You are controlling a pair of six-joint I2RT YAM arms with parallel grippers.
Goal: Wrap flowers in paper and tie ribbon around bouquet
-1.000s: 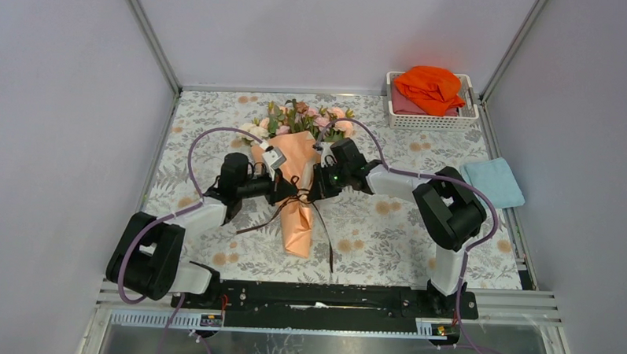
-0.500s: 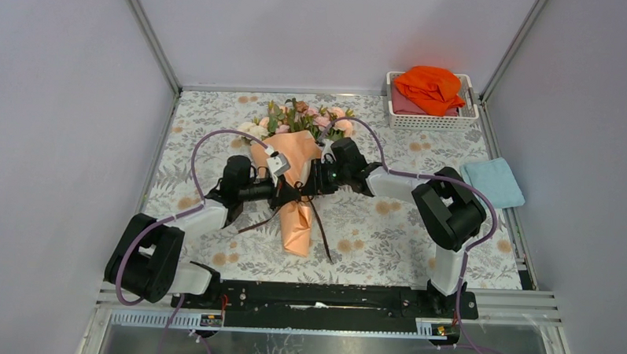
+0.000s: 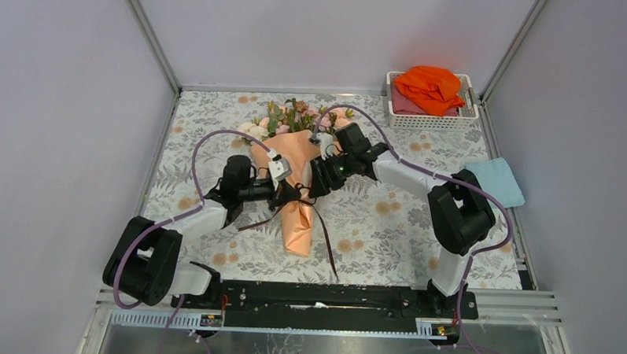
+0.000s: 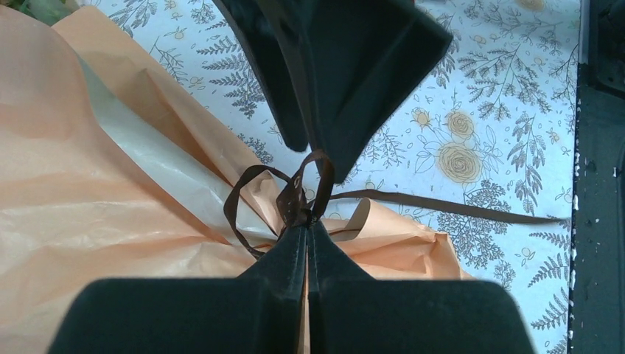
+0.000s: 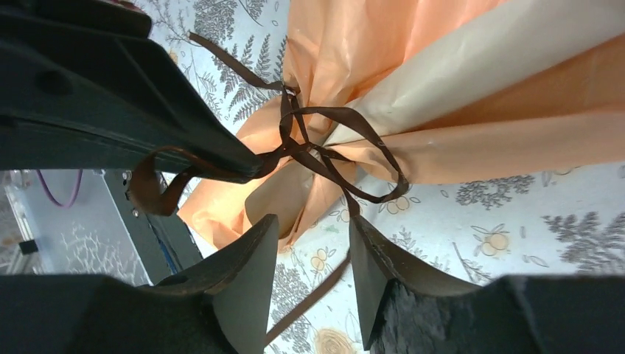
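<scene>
A floral-print table covering [image 3: 387,227] is enclosed by plain grey walls. The bouquet [image 3: 295,216] is laid at its middle with the blooms toward the far edge, and bare covering is seen on both sides. The left gripper [image 4: 306,225] is clamped shut on the ribbon [image 4: 442,205] at the knot around the paper [image 4: 88,184], while the right gripper [image 5: 311,225] is held partly open just beside that knot, gripping nothing, with a loose ribbon tail seen between its fingers.

My left arm [image 3: 207,213] and right arm [image 3: 401,172] reach inward; my left fingers [image 4: 280,287] press together on the ribbon [image 4: 295,203], my right fingers [image 5: 247,273] stand parted.
</scene>
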